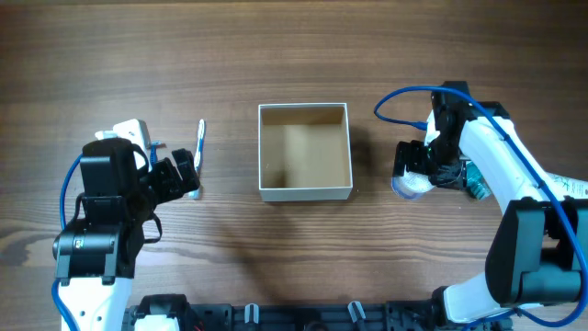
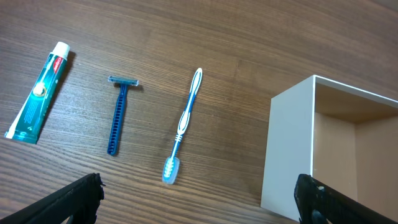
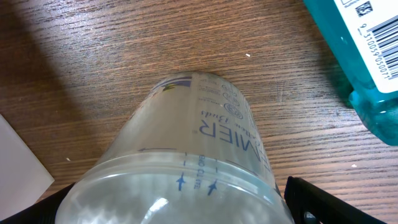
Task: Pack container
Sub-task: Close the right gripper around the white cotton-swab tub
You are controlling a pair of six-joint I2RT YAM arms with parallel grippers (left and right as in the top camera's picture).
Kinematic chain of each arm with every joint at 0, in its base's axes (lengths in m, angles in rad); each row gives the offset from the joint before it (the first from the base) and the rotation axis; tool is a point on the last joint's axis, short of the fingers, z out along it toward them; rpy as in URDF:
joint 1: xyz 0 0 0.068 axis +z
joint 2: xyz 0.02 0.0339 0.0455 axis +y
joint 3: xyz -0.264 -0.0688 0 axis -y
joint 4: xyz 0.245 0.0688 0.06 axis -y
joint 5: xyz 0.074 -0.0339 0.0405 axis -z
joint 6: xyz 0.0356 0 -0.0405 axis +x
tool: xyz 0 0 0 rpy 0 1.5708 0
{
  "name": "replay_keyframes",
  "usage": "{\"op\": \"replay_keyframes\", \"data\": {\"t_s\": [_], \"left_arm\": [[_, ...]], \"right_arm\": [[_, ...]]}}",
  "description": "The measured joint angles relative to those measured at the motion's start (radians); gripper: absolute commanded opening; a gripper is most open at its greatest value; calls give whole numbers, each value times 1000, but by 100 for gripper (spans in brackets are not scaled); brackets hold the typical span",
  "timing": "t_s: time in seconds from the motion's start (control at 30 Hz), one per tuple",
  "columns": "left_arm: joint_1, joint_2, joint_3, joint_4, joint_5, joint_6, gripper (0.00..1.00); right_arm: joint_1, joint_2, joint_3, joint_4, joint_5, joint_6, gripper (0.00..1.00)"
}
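The container [image 1: 304,152] is a square white box with a tan inside. It stands open and empty at the table's middle, and its white wall shows in the left wrist view [image 2: 289,149]. My left gripper [image 1: 186,175] is open and empty left of the box, its fingers [image 2: 199,202] high over bare wood in front of a blue toothbrush [image 2: 185,121]. My right gripper [image 1: 411,173] is right of the box, its fingers [image 3: 180,208] open around a translucent round jar [image 3: 186,149] that stands on the table.
A blue razor [image 2: 117,115] and a teal toothpaste tube [image 2: 36,93] lie left of the toothbrush. A teal bottle [image 3: 357,53] lies just right of the jar, also in the overhead view [image 1: 476,187]. A box corner [image 3: 18,168] is near the jar's left.
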Motion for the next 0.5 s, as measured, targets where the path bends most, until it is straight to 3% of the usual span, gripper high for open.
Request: {"op": "replay_keyframes", "data": {"t_s": [0.5], "left_arm": [[0, 0, 0, 0, 0, 0, 100]], "right_arm": [[0, 0, 0, -1, 0, -7, 82]]}}
